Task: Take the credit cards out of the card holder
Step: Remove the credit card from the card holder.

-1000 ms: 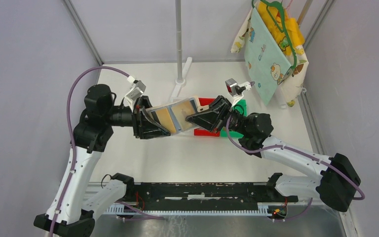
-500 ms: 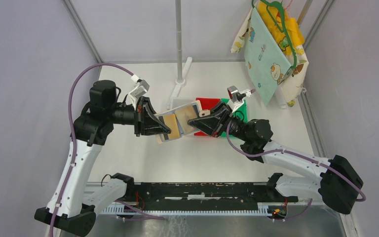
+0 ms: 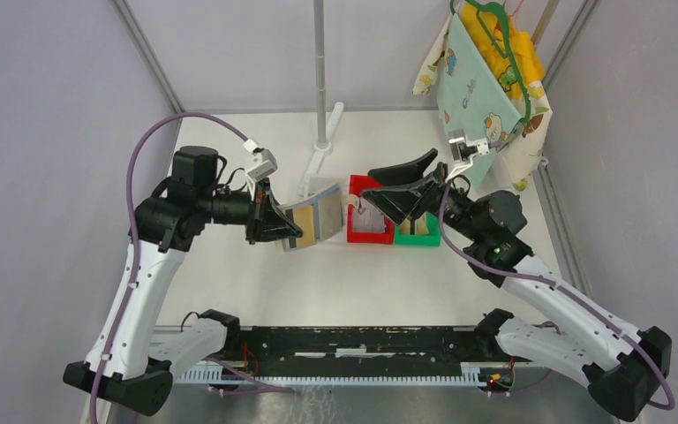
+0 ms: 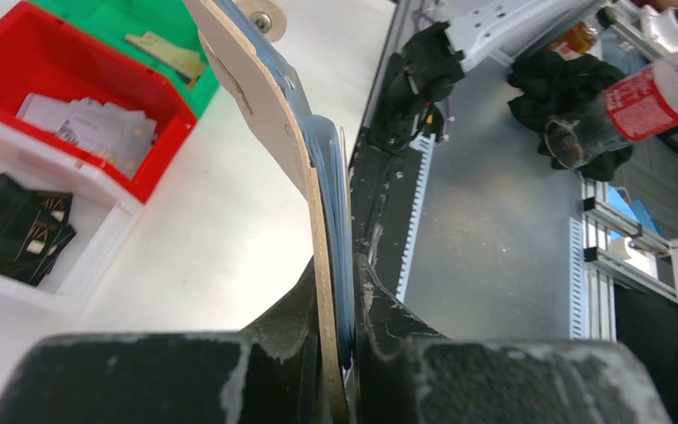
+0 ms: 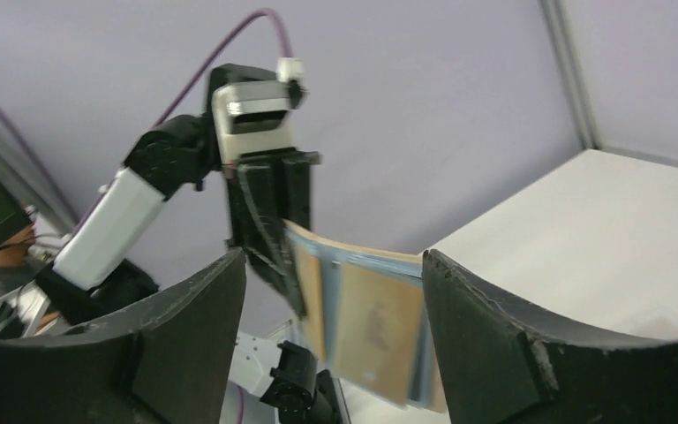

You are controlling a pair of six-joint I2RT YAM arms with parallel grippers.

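The flat tan rectangular card holder (image 3: 313, 219) with pale blue-grey pockets hangs above the white table (image 3: 318, 283). It is pinched tight at one short end between the jaws of the left gripper (image 3: 287, 228), and its free end reaches toward the small red plastic bin (image 3: 369, 238). The right gripper (image 3: 372, 185) stands wide apart and empty over that bin, near the holder's free end but not touching it. Silver-grey credit cards (image 4: 88, 124) lie in the red bin, black cards (image 4: 13, 231) in the small white plastic bin (image 4: 88, 265), and a gold card (image 4: 163, 53) in the small green plastic bin (image 4: 141, 18).
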